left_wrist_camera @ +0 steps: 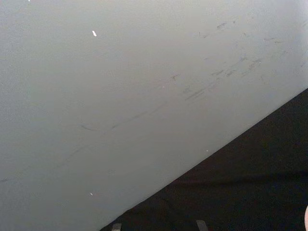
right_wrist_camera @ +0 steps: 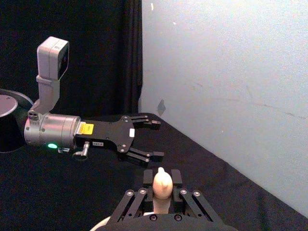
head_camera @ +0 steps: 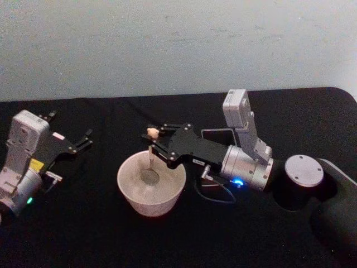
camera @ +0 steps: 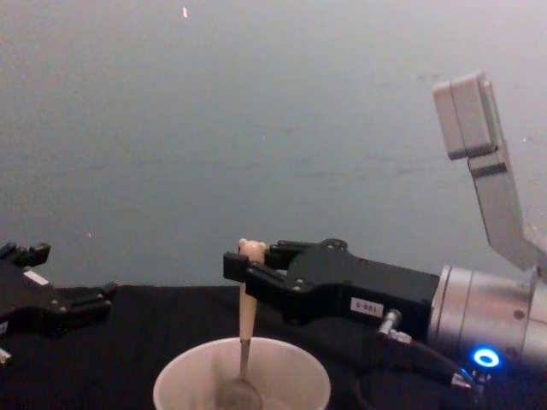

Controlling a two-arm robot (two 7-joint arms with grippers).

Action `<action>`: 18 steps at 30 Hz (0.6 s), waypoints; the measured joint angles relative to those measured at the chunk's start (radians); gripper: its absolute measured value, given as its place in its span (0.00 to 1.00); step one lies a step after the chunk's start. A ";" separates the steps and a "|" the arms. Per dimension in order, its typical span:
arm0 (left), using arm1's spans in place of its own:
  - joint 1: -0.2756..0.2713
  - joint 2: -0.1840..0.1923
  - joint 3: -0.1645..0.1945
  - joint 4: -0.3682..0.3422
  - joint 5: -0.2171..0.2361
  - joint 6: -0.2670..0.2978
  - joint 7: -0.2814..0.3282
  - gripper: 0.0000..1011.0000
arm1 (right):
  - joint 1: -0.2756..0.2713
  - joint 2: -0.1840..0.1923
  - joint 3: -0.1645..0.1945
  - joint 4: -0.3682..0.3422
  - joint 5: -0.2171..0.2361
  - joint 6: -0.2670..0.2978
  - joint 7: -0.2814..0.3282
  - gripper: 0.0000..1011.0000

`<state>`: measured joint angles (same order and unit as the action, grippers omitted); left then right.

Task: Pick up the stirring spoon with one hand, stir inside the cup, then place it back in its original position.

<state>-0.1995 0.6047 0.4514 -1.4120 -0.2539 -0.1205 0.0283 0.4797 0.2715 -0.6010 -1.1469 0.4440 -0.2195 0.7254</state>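
Here's the right gripper (head_camera: 154,139), reaching in from the right and poised over the wide, round, cream-white cup (head_camera: 129,192) with the thick rim. Its black jaws are clamped on the pale beige handle of the slim stirring spoon (camera: 246,309), just under the little bear head on top. From the chest camera the spoon stands close to upright. The handle runs down out of the fingers, the dark metal neck dips below the rim, and the bowl of the spoon sits low inside the cup. From the head camera the bowl lies near the middle of the cup's floor, though I can't tell whether it touches the bottom.

The cup sits on the black cloth-covered table (head_camera: 83,229), roughly centre stage. Behind the right gripper's body, toward the pale wall (head_camera: 178,44), a low, dark, grey-edged rectangular tray (head_camera: 217,135) peeks out, partly hidden by the arm and apart from the cup.

Over on the left, the left gripper (head_camera: 68,128) hangs above the table, well apart from the cup. Its jaws are spread wide with nothing between them, pointing toward the wall. The right wrist camera looks past the bear head and shows those parted fingers farther off.
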 joint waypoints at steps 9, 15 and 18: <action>0.000 0.000 0.000 0.000 0.000 0.000 0.000 0.99 | -0.005 0.001 0.005 -0.002 -0.009 0.001 -0.004 0.21; 0.000 0.000 0.000 0.000 0.000 0.000 0.000 0.99 | -0.011 0.009 0.014 -0.011 -0.012 0.002 -0.013 0.21; 0.000 0.000 0.000 0.000 0.000 0.000 0.000 0.99 | -0.020 0.019 0.021 -0.024 -0.012 0.005 -0.016 0.21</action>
<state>-0.1995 0.6047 0.4514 -1.4120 -0.2539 -0.1205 0.0283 0.4600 0.2907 -0.5804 -1.1704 0.4316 -0.2145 0.7095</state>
